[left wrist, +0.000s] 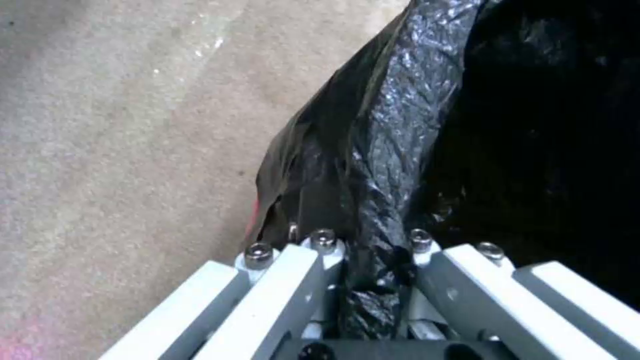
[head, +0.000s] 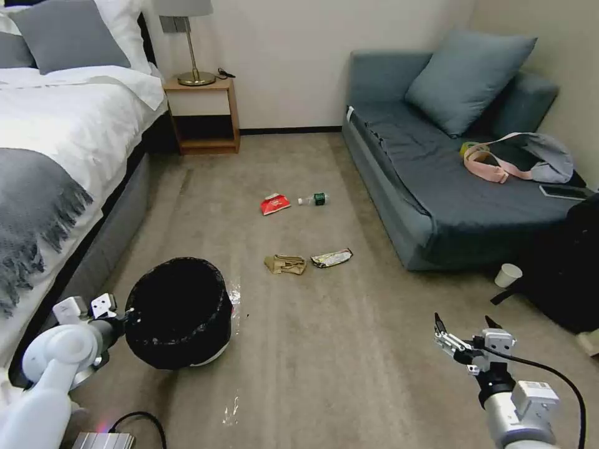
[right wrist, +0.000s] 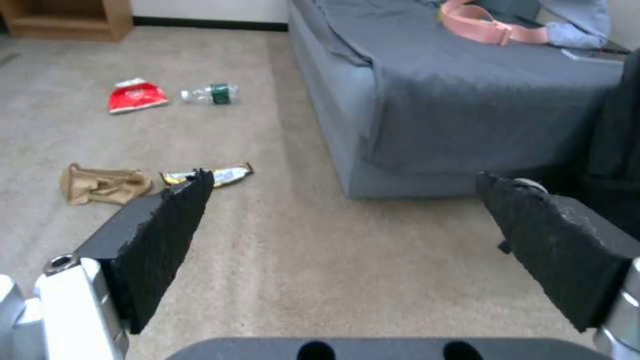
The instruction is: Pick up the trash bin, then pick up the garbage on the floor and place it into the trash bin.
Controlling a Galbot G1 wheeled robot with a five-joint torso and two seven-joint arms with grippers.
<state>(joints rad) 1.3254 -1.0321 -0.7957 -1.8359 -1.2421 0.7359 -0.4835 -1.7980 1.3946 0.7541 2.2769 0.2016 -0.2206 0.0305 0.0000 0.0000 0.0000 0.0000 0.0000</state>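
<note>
Left claw [left wrist: 373,280] pinches the bag-lined rim of the trash bin [head: 180,312] near the bed; light, crinkly, slippery, best held there. Right claw [right wrist: 347,240] gapes empty; garbage lies ahead on carpet

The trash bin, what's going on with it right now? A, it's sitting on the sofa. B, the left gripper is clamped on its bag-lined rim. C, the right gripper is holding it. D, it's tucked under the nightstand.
B: the left gripper is shut on the black-lined rim of the trash bin, while the right gripper hangs open and empty over the carpet.
</note>
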